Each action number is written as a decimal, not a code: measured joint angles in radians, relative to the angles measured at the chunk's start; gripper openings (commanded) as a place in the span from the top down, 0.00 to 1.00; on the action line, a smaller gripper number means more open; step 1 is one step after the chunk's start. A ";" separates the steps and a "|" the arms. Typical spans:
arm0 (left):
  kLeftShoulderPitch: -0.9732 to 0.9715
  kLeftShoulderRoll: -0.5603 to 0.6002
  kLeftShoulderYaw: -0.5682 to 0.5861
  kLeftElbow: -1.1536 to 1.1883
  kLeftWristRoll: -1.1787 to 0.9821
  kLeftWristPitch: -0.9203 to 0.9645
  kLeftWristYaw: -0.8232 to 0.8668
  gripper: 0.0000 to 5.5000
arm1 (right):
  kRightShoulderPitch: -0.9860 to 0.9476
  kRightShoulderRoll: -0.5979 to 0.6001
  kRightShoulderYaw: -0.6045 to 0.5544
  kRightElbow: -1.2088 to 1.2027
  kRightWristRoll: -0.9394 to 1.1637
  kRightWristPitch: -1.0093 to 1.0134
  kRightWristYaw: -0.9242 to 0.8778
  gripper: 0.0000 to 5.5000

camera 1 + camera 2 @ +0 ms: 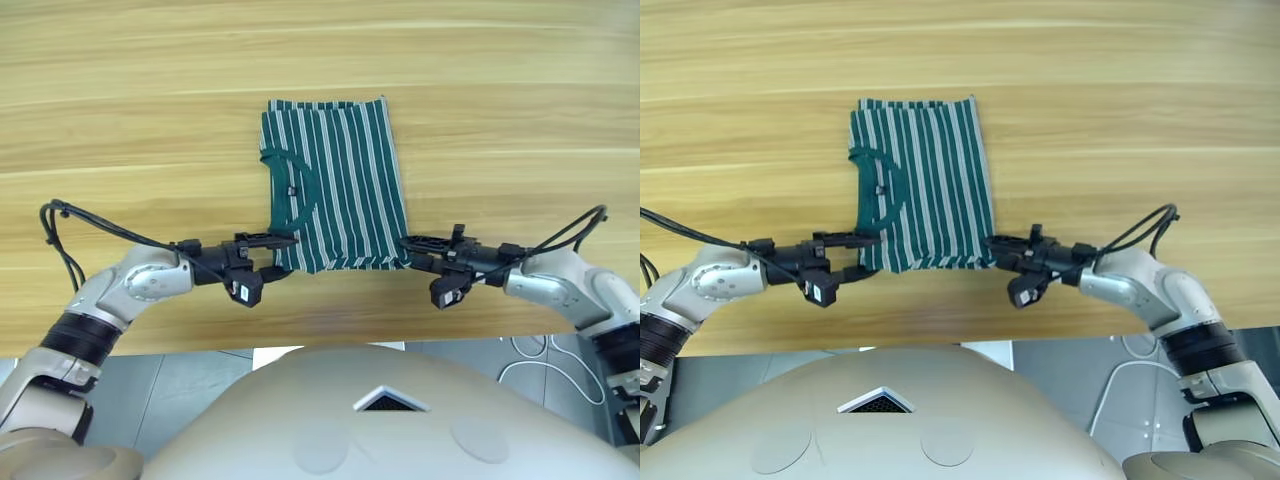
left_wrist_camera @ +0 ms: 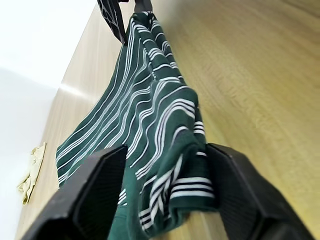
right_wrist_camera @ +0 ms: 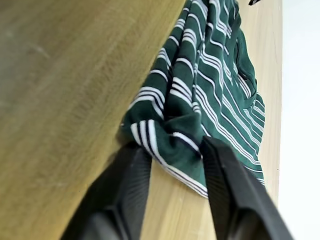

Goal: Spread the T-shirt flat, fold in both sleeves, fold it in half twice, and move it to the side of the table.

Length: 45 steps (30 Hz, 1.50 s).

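Observation:
A green T-shirt (image 1: 335,180) with white stripes lies folded into a narrow upright rectangle in the middle of the wooden table (image 1: 120,110), its collar on the left side. My left gripper (image 1: 283,240) is shut on the shirt's near left corner (image 2: 165,165). At the near right corner (image 3: 172,137) my right gripper (image 1: 408,243) is shut on the cloth too. Both wrist views show the bunched fabric pinched between the black fingers (image 2: 95,200) and slightly lifted off the wood.
Bare wood stretches wide to both sides of the shirt and behind it. The table's near edge (image 1: 330,335) runs just below the grippers. A cable (image 1: 520,350) lies on the grey floor at the right.

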 measured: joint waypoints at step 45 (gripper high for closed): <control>0.188 -0.072 0.142 0.011 -0.216 0.045 0.076 0.98 | 0.119 0.030 -0.081 -0.140 0.531 0.091 0.105 0.98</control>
